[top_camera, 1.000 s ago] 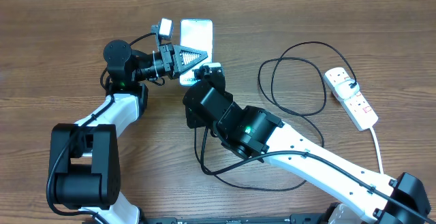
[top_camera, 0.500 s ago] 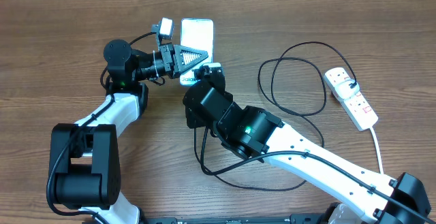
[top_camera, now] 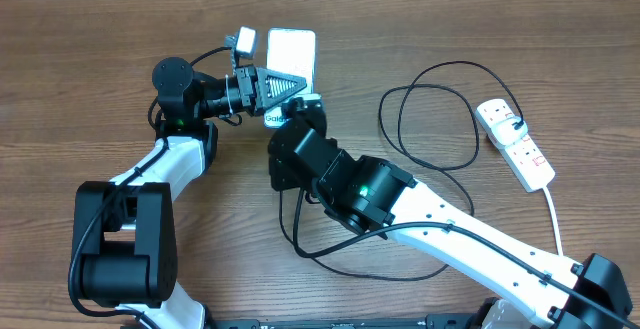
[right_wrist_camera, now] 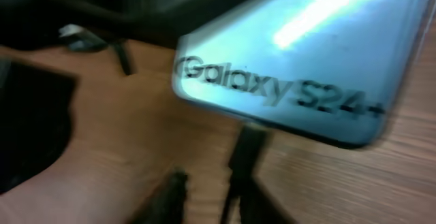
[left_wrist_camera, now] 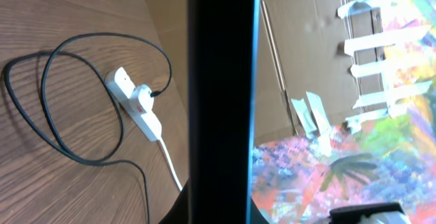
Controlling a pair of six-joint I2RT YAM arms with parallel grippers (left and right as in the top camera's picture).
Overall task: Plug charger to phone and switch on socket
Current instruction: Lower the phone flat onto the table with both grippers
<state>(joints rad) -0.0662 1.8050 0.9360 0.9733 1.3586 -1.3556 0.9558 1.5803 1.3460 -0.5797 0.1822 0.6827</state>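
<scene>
The phone [top_camera: 293, 51] is held off the table at the back centre, with my left gripper [top_camera: 277, 85] shut on its side. In the left wrist view the phone [left_wrist_camera: 223, 94] shows edge-on as a dark band between the jaws of the left gripper [left_wrist_camera: 221, 212]. My right gripper [top_camera: 297, 112] sits just below the phone's bottom edge. In the blurred right wrist view the charger's black plug [right_wrist_camera: 248, 148] reaches the edge of the phone [right_wrist_camera: 300, 47]. The right gripper [right_wrist_camera: 214, 200] stands open, its left finger apart from the plug. The charger cable [top_camera: 432, 119] loops towards the socket [top_camera: 516, 144].
The white power strip [left_wrist_camera: 133, 100] lies at the right with its thick white cord [top_camera: 553, 209] running to the front edge. Black cable [top_camera: 300, 239] also trails under my right arm. Cardboard and a colourful sheet [left_wrist_camera: 354, 149] stand beyond the table's far edge.
The right gripper's jaws have parted around the plug. The phone and the right wrist have hardly moved. The left arm has hardly moved.
</scene>
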